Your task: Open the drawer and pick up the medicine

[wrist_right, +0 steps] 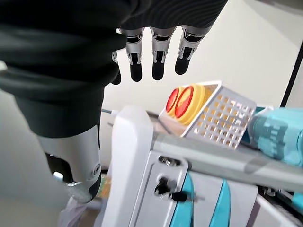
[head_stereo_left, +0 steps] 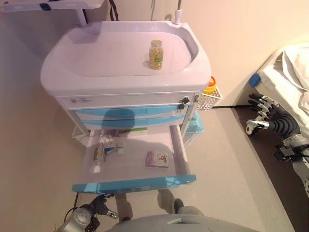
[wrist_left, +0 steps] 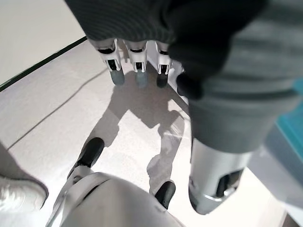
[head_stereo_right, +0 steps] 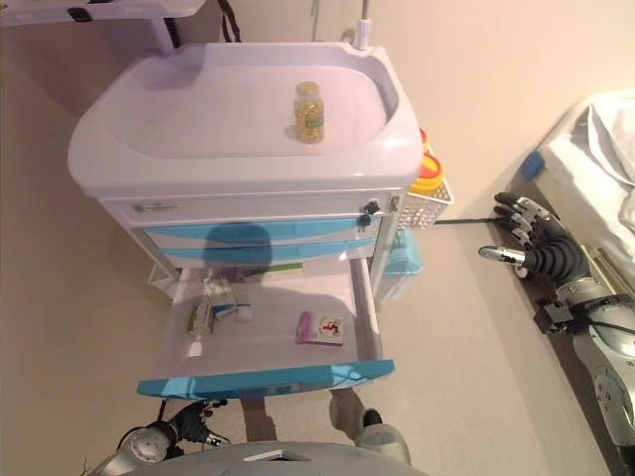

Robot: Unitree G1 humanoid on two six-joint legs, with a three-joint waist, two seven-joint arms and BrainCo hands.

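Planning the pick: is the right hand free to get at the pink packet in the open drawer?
Probably yes. The drawer is pulled out, the pink packet lies uncovered near its right side, and the right hand is open and empty, though off to the cart's right.

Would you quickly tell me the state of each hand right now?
Left hand: open, fingers straight, holding nothing, low beside the robot.
Right hand: open, fingers relaxed, holding nothing, out to the right of the cart.
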